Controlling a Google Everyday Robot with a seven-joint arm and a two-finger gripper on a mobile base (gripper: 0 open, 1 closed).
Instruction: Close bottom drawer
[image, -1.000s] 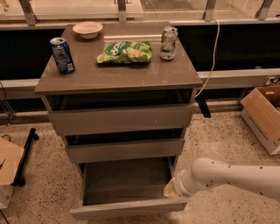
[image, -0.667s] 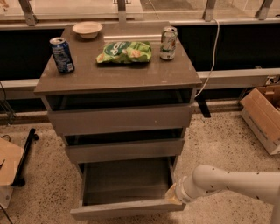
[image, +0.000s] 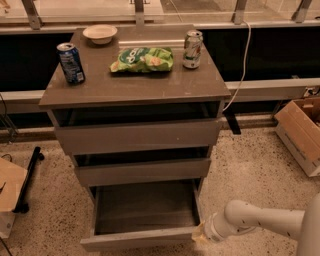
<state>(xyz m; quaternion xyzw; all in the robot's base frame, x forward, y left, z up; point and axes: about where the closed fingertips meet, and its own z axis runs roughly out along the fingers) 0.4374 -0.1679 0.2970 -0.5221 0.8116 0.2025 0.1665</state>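
Note:
The bottom drawer (image: 142, 239) is the lowest of three grey-taupe drawers and is pulled well out, showing its empty dark grey box. Its plain flat front panel runs along the bottom of the view. My gripper (image: 200, 234) is at the end of the white arm that comes in from the lower right. It sits at the right end of the drawer's front panel, touching or nearly touching it. The two drawers above, the middle drawer (image: 142, 171) and the top drawer (image: 137, 136), stand slightly out.
On the cabinet top (image: 100, 87) stand a blue can (image: 70, 62), a white bowl (image: 100, 33), a green chip bag (image: 142, 59) and a pale can (image: 192, 48). A cardboard box (image: 302, 132) sits on the floor at the right, another (image: 10, 192) at the left.
The camera view has not shifted. My arm has moved down and forward, from beside the drawer's right wall to the right end of its front panel. The drawer stays open.

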